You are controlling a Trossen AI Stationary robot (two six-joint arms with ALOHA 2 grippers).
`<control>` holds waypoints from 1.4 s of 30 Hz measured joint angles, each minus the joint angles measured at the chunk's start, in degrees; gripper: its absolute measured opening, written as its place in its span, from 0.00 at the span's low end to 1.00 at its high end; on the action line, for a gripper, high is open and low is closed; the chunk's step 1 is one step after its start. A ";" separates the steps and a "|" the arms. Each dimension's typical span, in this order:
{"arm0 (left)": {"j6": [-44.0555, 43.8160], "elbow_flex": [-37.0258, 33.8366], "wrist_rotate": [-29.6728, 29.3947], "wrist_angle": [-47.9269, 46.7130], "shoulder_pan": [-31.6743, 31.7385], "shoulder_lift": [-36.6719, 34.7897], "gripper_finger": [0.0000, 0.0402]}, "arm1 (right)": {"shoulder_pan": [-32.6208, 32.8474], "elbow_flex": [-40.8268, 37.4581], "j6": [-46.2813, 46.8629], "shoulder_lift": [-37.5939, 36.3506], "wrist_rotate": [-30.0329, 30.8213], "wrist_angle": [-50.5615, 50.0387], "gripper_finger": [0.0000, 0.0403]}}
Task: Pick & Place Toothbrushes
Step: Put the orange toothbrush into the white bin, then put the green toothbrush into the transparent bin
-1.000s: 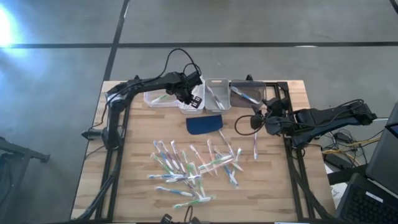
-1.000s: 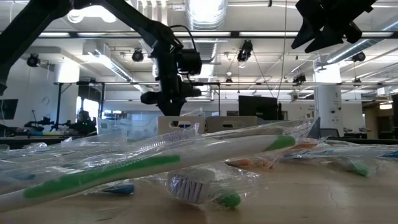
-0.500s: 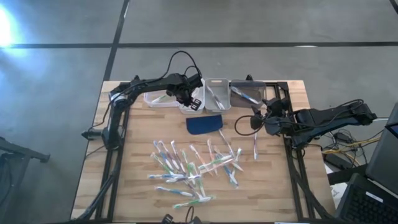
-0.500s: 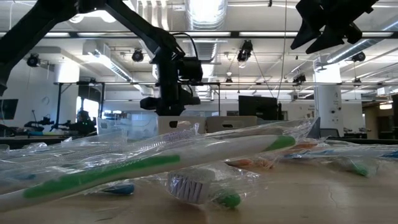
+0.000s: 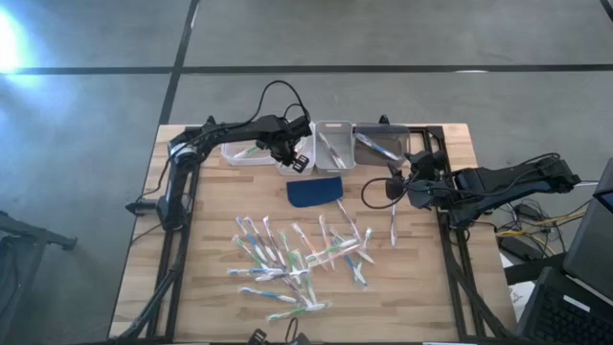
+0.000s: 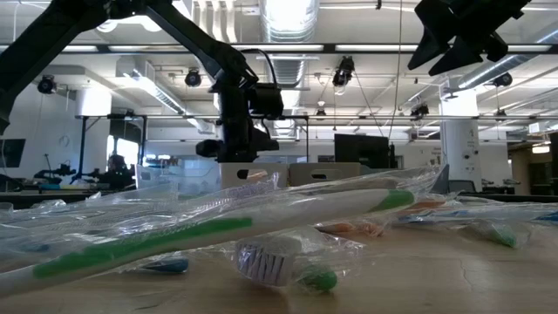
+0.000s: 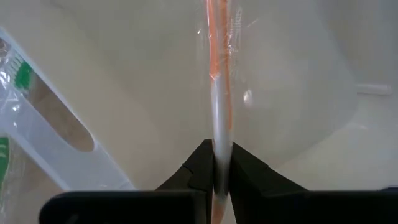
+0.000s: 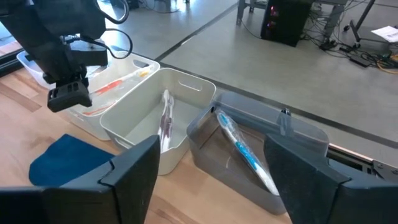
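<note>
1. Orange-handled toothbrush in clear plastic wrap [image 7: 219, 93] is pinched between the closed fingers of the left gripper [image 7: 215, 167], its length running ahead of the fingertips into the white plastic bin [image 7: 298, 74].
2. Over the last second this gripper has lowered slightly and now hangs over that bin; release appears imminent, though how far the brush sits above the bin floor is unclear.
3. Right gripper [image 5: 395, 188] waits, fingers spread and empty; ahead of them stands a grey bin holding a blue brush [image 8: 239, 144].
4. The scattered heap of wrapped toothbrushes [image 5: 292, 259] remains on the wooden table [image 5: 431, 297]; most work is outstanding.
</note>
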 joint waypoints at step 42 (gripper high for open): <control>4.26 10.81 0.59 -12.17 -0.27 -0.73 0.42 | -0.01 -0.14 -0.02 0.00 -0.09 -0.13 0.74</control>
